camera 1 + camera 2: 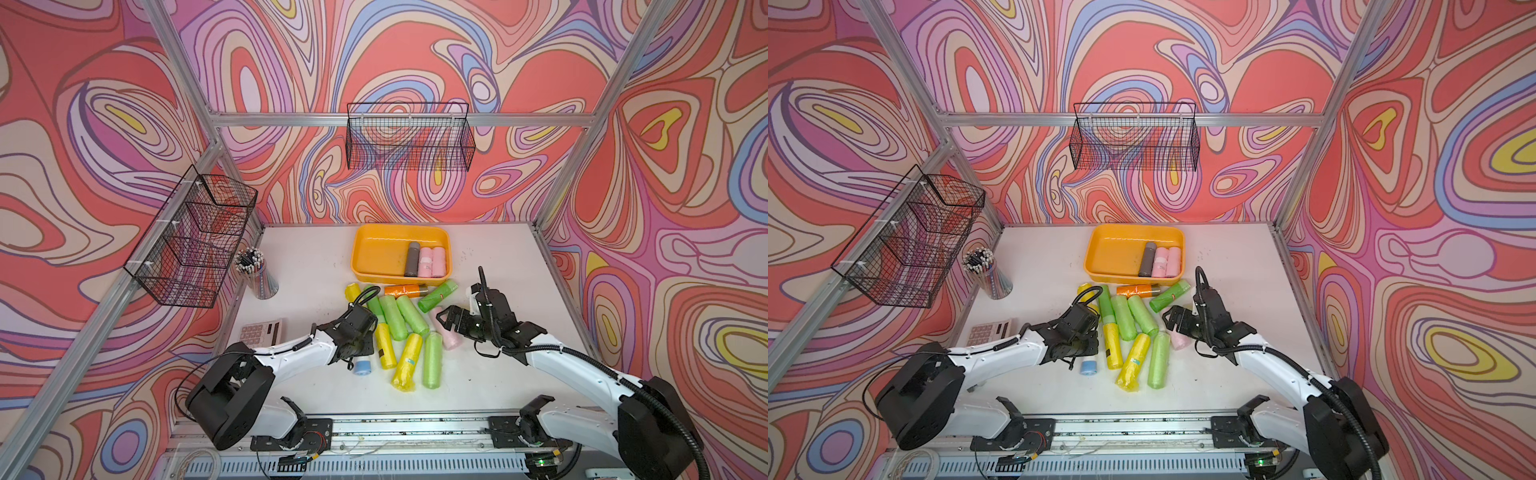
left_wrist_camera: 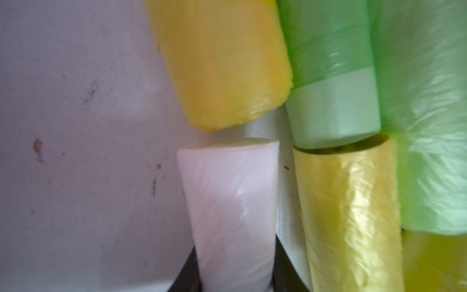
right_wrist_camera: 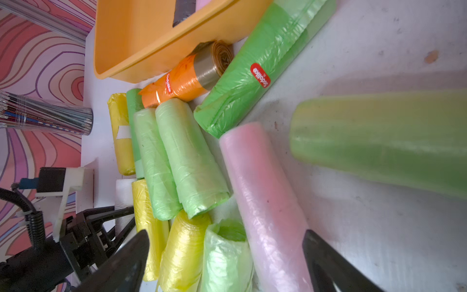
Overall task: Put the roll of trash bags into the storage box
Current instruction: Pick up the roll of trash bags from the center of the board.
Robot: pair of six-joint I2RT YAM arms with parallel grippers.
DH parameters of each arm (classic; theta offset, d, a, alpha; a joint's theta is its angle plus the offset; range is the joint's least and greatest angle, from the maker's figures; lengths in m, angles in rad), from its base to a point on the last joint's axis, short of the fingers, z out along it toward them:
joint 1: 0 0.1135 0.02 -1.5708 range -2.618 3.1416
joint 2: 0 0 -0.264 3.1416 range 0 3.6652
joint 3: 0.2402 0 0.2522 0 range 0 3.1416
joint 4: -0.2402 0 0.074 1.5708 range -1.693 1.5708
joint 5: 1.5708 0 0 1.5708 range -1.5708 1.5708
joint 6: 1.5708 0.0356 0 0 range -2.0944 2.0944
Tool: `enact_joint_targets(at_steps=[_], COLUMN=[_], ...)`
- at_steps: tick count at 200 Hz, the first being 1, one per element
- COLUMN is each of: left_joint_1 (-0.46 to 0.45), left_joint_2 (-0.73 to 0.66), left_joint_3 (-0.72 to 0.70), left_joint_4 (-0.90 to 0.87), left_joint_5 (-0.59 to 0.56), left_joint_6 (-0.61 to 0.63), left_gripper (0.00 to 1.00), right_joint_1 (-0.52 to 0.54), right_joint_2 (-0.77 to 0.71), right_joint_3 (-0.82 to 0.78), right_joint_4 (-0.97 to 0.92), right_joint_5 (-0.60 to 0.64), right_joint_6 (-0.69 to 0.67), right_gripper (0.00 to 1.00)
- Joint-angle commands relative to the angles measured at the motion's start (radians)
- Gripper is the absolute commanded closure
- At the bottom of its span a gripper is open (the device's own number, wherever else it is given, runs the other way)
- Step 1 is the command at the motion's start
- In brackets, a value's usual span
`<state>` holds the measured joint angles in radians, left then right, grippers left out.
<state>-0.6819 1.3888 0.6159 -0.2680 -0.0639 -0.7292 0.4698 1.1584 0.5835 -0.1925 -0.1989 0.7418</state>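
My left gripper (image 2: 236,270) is clamped on a white roll (image 2: 227,202) at the left edge of the pile, well short of the orange-yellow box (image 1: 374,253). My right gripper (image 3: 227,260) stands open over a pink roll (image 3: 265,197). Risk: the film looks slick and a yellow roll (image 2: 348,215) lies just beside, so the white roll may slip or drag its neighbour on lifting. In both top views my wrist hides the grip, so its depth cannot be confirmed.

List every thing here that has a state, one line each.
left gripper, shut on the white roll.
white roll, clamped, outside the box.
right gripper, open, over the long pink roll.
long pink roll, lying loose on the table.
storage box, holding a grey roll and two pink rolls.
pen cup, upright, full.
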Motion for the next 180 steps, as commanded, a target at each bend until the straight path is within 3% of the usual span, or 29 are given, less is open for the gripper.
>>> enact_joint_targets(at_steps=[1,180], left_joint_1=[-0.008,-0.007], left_joint_2=[-0.036,-0.136], left_joint_3=[0.0,0.073], left_joint_4=[-0.053,-0.122], left_joint_5=[-0.009,-0.03], left_joint_6=[0.002,-0.012], left_gripper=[0.81,0.94], right_joint_1=[-0.003,-0.002], right_joint_2=[0.013,-0.002], right_joint_3=[0.021,0.037], right_joint_4=[0.022,0.018], right_joint_5=[-0.002,-0.012], right_joint_6=[0.01,0.008], right_gripper=[0.03,0.04])
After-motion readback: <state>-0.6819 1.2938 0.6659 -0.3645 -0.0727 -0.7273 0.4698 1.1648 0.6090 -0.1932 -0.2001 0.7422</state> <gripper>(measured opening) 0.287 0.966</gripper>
